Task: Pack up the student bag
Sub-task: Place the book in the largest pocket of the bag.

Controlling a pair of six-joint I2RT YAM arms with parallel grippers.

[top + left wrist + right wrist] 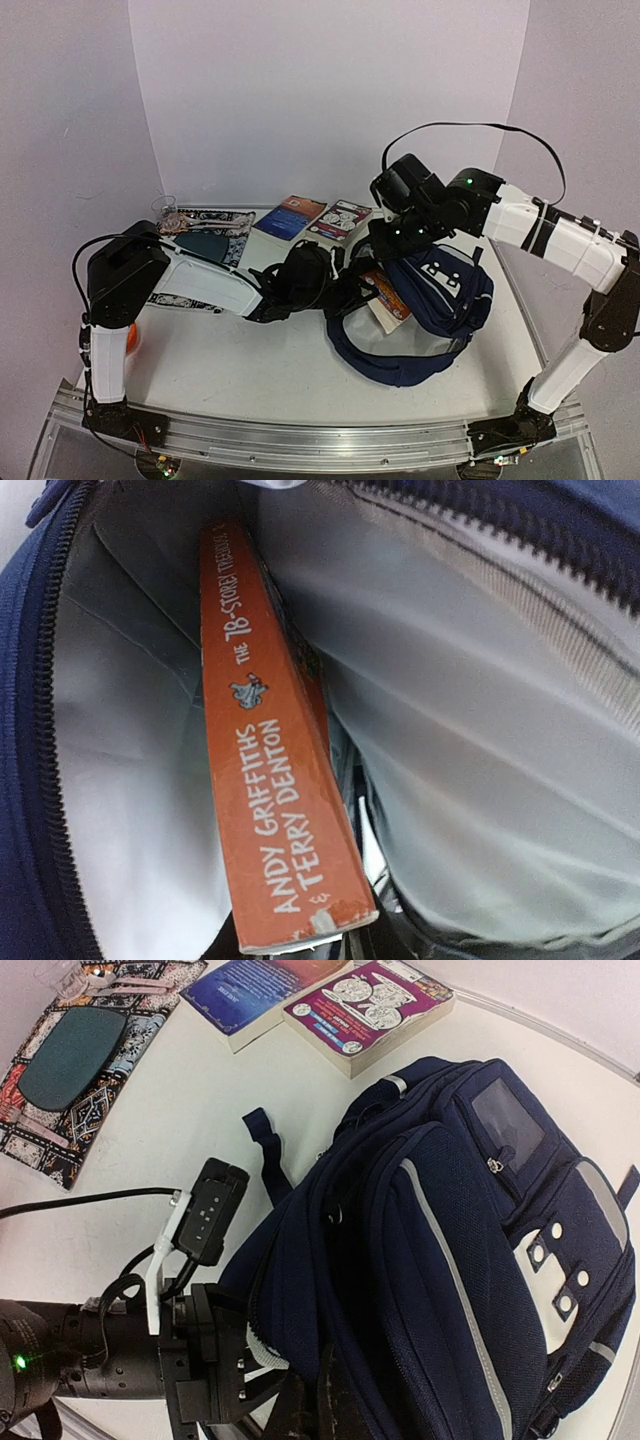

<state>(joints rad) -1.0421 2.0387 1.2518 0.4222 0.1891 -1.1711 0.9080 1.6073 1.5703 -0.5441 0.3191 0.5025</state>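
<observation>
I see the student bag (440,300) lying unzipped on the table (250,350); right gripper (385,242) pressed together at the bag's mouth rim, left gripper (345,288) at that mouth, its spread unclear to me; orange book (270,780) inside the bag

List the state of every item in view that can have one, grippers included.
student bag: lying down, main compartment unzipped.
orange book: slid into the open compartment, spine showing.
blue book: closed, lying flat.
purple book: closed, flat beside the blue one.
patterned mat: lying flat.
left gripper: at the bag's mouth, jaws unreadable.
right gripper: shut on the bag's opening edge.
</observation>
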